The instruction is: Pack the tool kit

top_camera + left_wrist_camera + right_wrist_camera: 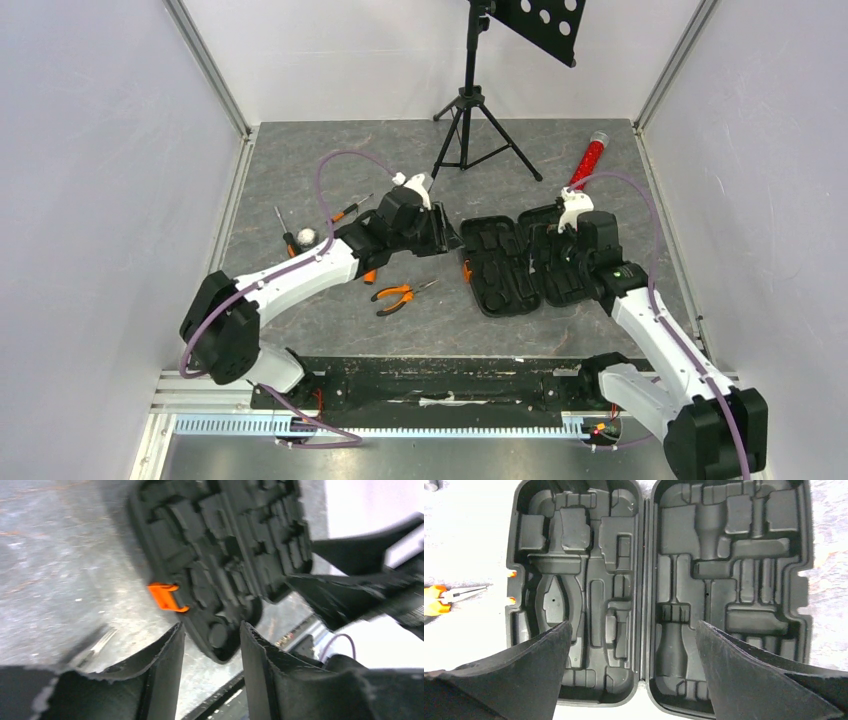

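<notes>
The black plastic clamshell case (500, 265) is laid open right of centre in the top view, only moulded recesses being seen inside, and the left gripper (210, 627) and right gripper (632, 622) are spread apart, nothing being grasped.

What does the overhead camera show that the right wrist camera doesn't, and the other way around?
Only the overhead: the tripod stand, the red tube and a screwdriver. Only the right wrist: the finer detail of the moulded recesses inside the tool case, those visible all empty. Both: the tool case lying open and the orange-handled pliers outside it.
</notes>
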Tool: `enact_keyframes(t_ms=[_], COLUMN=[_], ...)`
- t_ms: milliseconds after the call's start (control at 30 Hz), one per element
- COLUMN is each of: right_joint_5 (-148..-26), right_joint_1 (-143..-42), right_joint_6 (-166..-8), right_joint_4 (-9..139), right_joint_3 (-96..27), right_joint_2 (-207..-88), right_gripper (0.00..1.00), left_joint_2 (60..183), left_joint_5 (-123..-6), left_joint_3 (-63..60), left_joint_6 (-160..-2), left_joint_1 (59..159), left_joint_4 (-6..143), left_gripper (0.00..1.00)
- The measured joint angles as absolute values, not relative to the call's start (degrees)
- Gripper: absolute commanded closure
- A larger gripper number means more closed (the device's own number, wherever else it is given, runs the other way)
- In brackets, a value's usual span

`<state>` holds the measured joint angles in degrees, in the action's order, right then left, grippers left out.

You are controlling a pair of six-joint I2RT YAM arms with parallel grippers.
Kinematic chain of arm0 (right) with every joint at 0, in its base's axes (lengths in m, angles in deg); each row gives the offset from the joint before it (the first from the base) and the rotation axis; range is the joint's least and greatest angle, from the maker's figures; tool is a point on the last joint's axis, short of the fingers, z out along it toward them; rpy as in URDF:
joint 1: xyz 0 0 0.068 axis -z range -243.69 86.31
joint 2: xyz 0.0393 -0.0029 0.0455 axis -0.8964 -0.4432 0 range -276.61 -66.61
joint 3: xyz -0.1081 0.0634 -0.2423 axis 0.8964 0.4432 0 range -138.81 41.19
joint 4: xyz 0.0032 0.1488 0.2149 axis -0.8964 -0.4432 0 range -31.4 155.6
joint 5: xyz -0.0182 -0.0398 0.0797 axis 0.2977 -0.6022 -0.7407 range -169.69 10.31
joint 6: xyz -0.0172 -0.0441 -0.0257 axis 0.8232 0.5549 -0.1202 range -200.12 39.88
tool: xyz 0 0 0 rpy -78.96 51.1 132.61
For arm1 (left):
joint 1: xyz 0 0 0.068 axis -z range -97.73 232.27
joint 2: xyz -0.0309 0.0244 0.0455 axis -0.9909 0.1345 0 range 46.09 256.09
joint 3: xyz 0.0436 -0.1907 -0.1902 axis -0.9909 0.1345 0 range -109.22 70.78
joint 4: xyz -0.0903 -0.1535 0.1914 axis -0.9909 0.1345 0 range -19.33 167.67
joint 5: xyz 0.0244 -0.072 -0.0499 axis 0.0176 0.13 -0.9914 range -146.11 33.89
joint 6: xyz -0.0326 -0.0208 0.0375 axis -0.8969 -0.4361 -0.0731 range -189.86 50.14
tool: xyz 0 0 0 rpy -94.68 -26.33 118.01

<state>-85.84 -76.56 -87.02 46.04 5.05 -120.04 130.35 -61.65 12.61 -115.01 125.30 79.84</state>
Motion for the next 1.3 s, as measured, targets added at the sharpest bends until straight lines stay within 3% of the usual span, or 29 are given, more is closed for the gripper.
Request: enact_keyframes(t_ms=[167,533,867,967,1100,1300], right_joint_5=[-87.4,-83.0,-84.4,-85.7,-87.5,-88.9], right_joint_1=[-76.6,-74.3,-73.1,-73.1,-73.2,-73.0], right_joint_6=[-88.5,-90.7,-92.3,-92.7,-93.0,-91.8], right_joint_4=[49.2,52.8,58.0,59.3,58.8,55.0], right_joint_3=[7.7,14.0,17.2,17.2,16.5,8.6], right_joint_2=[-121.8,-125.4,-128.0,-128.9,-128.9,-128.8], right_gripper=[0.05,0.04,0.04,0.02,0.02,0.02], left_joint_2=[131.3,148.7,150.2,150.4,150.7,148.8], left_joint_5=[-63.3,-65.8,-65.2,-65.0,-66.1,-66.6], left_joint_3=[11.0,8.5,8.4,8.4,7.4,4.4], left_joint_6=[-115.6,-117.3,-117.3,-116.6,-115.8,-114.4], left_joint_1=[129.7,133.9,130.0,128.1,126.8,126.5], left_joint_4=[77.6,75.1,75.3,76.0,77.1,81.5], left_gripper=[0.61,0.76,0.77,0.71,0.55,0.37])
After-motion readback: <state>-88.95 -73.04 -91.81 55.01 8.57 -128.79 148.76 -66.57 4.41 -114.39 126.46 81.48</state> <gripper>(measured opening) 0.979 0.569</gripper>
